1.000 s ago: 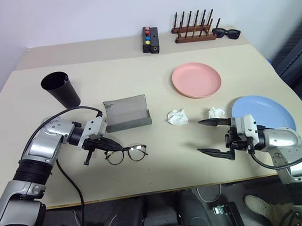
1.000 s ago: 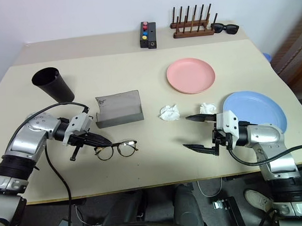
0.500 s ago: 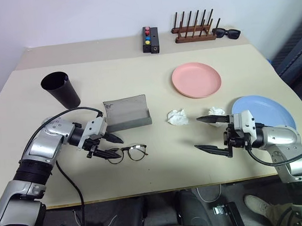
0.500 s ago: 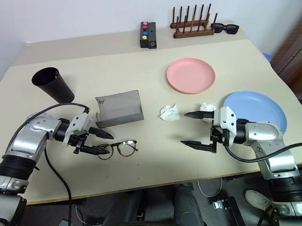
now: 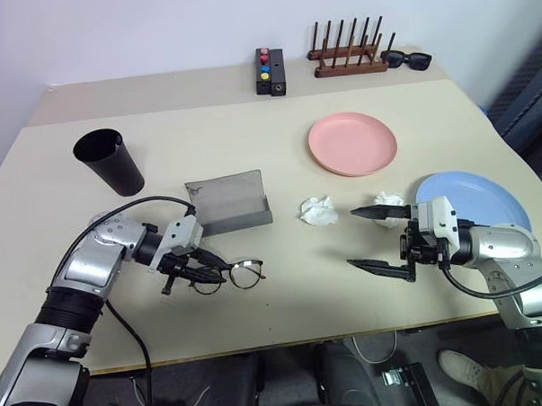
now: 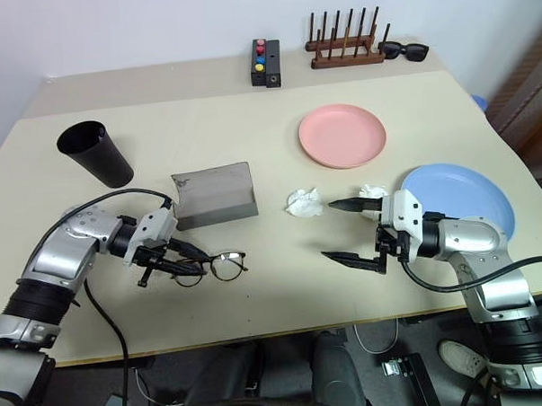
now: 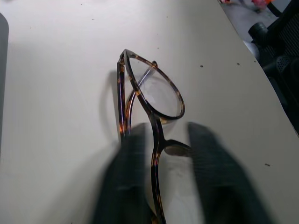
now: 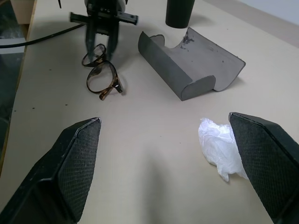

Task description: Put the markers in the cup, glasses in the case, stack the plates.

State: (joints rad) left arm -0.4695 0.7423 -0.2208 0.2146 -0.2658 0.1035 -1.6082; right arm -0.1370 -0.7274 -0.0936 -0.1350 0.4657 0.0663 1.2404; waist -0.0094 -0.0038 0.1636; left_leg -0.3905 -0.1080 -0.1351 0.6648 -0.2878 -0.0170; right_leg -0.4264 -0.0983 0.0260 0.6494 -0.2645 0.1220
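Closing on thin tortoiseshell glasses (image 5: 229,275), left end effector (image 5: 200,272), right end effector (image 5: 373,239) spread wide

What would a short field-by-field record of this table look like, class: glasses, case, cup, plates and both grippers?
glasses: on the table in front of the case, left gripper closing on their left end
case: grey, open, nothing inside
cup: black, upright, far left
plates: pink plate and blue plate apart, unstacked
right gripper: open, holding nothing, beside two crumpled tissues
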